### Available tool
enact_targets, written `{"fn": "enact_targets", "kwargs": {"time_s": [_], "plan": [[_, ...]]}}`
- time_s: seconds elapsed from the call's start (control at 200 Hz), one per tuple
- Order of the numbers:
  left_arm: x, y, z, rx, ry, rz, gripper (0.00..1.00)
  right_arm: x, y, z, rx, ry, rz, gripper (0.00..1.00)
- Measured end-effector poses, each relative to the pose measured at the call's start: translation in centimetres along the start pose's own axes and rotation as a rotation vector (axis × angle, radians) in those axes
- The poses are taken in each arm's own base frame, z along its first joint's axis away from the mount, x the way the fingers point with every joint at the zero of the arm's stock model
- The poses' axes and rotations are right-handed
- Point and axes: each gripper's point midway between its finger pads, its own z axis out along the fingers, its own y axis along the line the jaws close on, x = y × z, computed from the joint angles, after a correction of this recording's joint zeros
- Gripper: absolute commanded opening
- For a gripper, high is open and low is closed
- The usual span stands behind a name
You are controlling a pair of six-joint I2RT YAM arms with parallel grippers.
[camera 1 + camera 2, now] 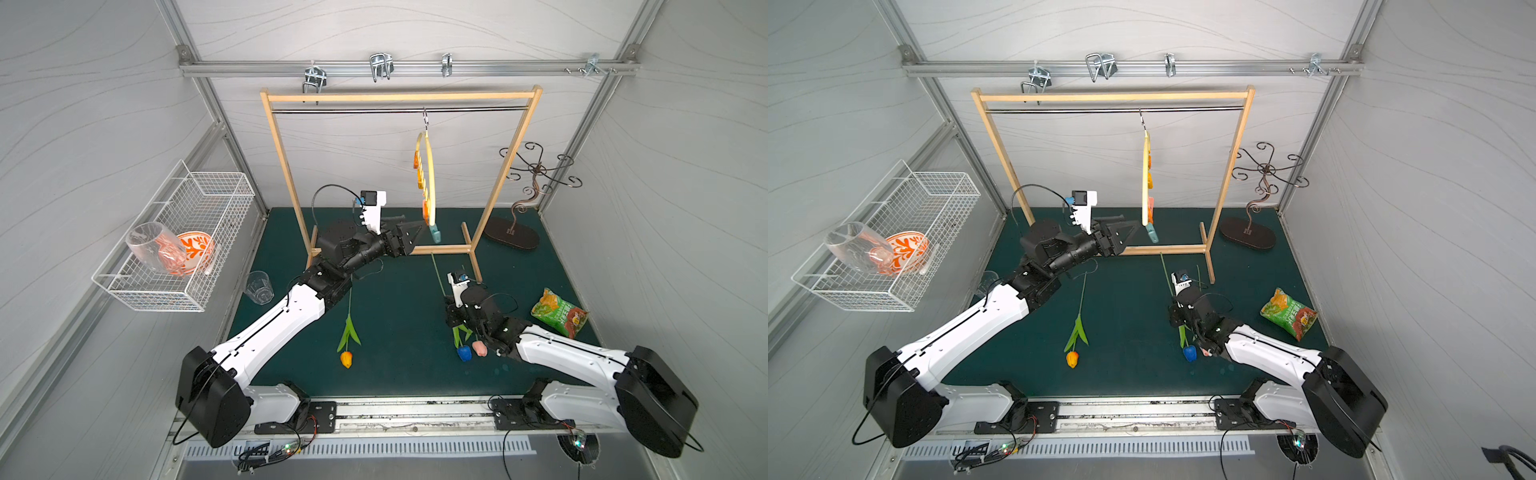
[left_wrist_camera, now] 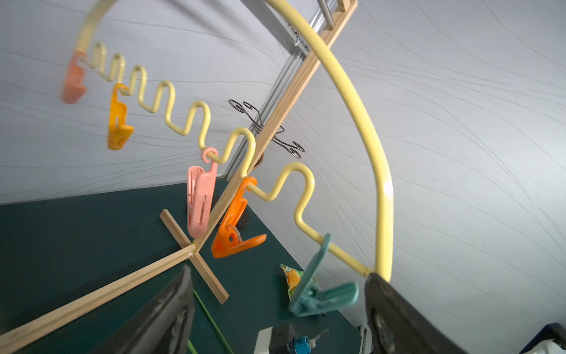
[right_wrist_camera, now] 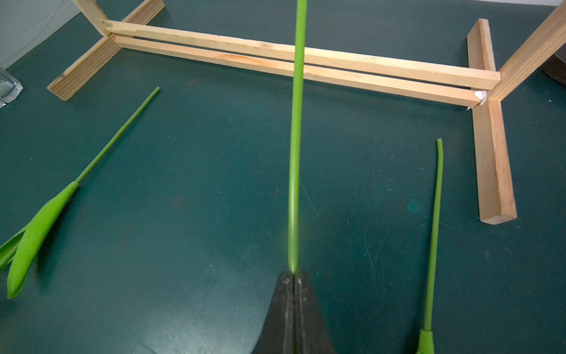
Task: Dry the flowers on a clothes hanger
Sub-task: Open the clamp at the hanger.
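The pale yellow clothes hanger (image 1: 432, 174) (image 1: 1145, 178) (image 2: 361, 122) hangs edge-on from the rack's rod, with several clothespins on its wavy bar. My left gripper (image 1: 415, 228) (image 1: 1129, 228) (image 2: 278, 272) stands open at its lower end; the teal clothespin (image 2: 324, 295) (image 1: 435, 235) hangs between the jaws, and the hanger's corner touches one finger (image 2: 398, 321). My right gripper (image 3: 293, 272) (image 1: 445, 298) is shut on a flower's green stem (image 3: 295, 138) just above the mat. The blue (image 1: 464, 353) and pink (image 1: 479, 348) heads lie beside that arm. The orange tulip (image 1: 346, 359) (image 1: 1072, 359) lies mid-mat.
The wooden rack (image 1: 286, 166) stands across the back of the mat, its feet (image 3: 490, 153) near the right gripper. A dark curly stand (image 1: 536, 174) is at back right, a snack bag (image 1: 559, 311) at right. A glass tumbler (image 1: 258, 286) and a wire basket (image 1: 216, 189) are at left.
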Motion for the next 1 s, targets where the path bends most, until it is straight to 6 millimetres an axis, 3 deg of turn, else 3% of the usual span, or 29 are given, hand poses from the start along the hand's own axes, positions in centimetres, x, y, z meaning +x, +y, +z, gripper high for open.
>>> {"fn": "enact_targets", "kwargs": {"time_s": [0.255,0.545,0.87,1.0], "plan": [[1.2,0.0,3.0,-0.002,0.057,0.024,0.86,0.0,0.1,0.1,-0.005,0.005,-0.001,0.0],[0.0,-3.3,7.0,0.047,0.075,0.121,0.85,-0.1,0.3,0.3,-0.01,0.011,-0.002,0.0],[2.0,-1.2,11.6,-0.005,0.158,0.129,0.86,-0.1,0.3,0.3,-0.009,0.013,-0.003,0.0],[1.9,-0.7,13.2,-0.018,0.171,0.125,0.86,0.0,0.3,0.3,-0.007,0.017,-0.004,0.0]]}}
